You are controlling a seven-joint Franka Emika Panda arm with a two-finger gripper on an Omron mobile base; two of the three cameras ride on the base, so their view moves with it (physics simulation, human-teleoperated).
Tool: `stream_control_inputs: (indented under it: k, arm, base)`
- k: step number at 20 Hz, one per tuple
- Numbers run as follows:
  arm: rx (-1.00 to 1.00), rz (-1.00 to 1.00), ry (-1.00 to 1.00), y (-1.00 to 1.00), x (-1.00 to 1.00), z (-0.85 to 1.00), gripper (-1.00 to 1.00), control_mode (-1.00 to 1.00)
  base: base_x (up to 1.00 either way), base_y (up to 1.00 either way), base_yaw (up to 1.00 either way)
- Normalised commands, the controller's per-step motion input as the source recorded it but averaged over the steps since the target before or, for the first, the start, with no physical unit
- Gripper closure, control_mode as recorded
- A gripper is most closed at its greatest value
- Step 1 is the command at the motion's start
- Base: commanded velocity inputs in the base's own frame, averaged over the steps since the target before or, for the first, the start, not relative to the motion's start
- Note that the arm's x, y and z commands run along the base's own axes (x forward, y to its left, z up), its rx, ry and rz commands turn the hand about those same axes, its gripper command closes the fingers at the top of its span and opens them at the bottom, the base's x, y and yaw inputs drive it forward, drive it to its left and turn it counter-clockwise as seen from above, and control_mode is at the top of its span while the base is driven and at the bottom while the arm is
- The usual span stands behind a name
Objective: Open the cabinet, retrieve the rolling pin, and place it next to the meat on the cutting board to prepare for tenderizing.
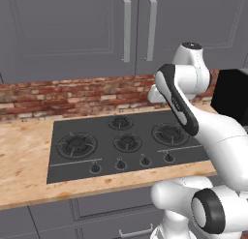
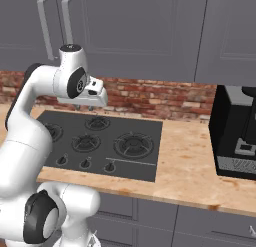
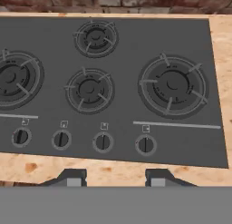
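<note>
Overhead | gripper (image 3: 113, 177) spread, empty | hob (image 3: 108, 87) | wood counter (image 2: 195, 166) | brick wall (image 1: 72, 95)

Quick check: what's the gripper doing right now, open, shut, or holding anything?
Gripper: open, fingers apart with nothing between them, looking down on the stovetop.

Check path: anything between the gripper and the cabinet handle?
Nothing visible blocks it. The gripper hangs empty over the cooktop, jaws apart, pointing down. The cabinet doors are closed above the brick backsplash, and the silver bar handle has open air in front of it.
</note>
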Motion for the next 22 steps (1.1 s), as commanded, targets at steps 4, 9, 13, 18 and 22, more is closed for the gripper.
stream_control_inputs:
  k: [4,9,13,18,22]
  arm:
    - [-0.01,0.00,-0.03,0.08,-0.06,0.00,-1.00,-1.00]
    - [-0.03,0.00,-0.13,0.26,-0.33,0.00,-1.00,-1.00]
    - [-0.03,0.00,-0.20,0.37,-0.49,0.06,-1.00,-1.00]
    - [-0.02,0.00,-0.30,0.25,-0.52,0.23,-1.00,-1.00]
    - [0.00,0.00,-0.32,0.18,-0.16,0.46,-1.00,-1.00]
  base:
    - [0.00,0.00,0.00]
    - [0.00,0.00,0.00]
    - [0.00,0.00,0.00]
    - [0.00,0.00,0.00]
    - [0.00,0.00,0.00]
